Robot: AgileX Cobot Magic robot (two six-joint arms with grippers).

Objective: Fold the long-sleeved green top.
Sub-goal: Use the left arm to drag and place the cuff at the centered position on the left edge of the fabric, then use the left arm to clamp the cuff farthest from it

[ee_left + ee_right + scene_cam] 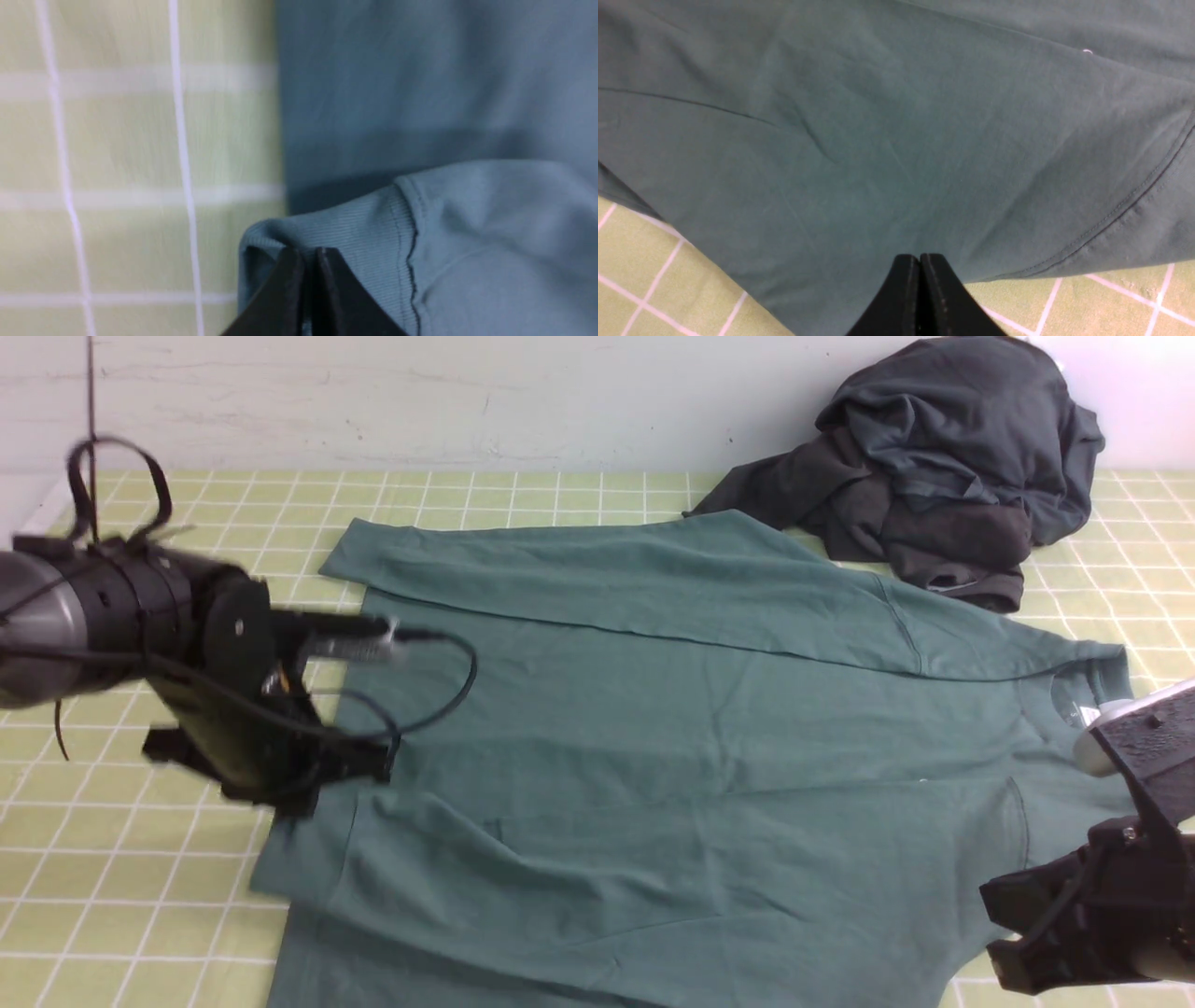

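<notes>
The green long-sleeved top [672, 728] is spread flat on the checked counter [112, 877]. Its long axis runs side to side, with the neckline [1088, 686] toward the robot's right, the hem toward its left, and the far sleeve laid across the body. The left claw [309, 255] is clamped on a ribbed cuff [355, 224], looks like the near sleeve's, right at the hem end, so the rest of the shirt stretches away to its right. That arm is held low, claw pointing nearly straight down. The right claw [920, 260] is pressed shut at the near edge by the shoulder. No cloth is pinched there. The cuff probably needs carrying across the body next.
</notes>
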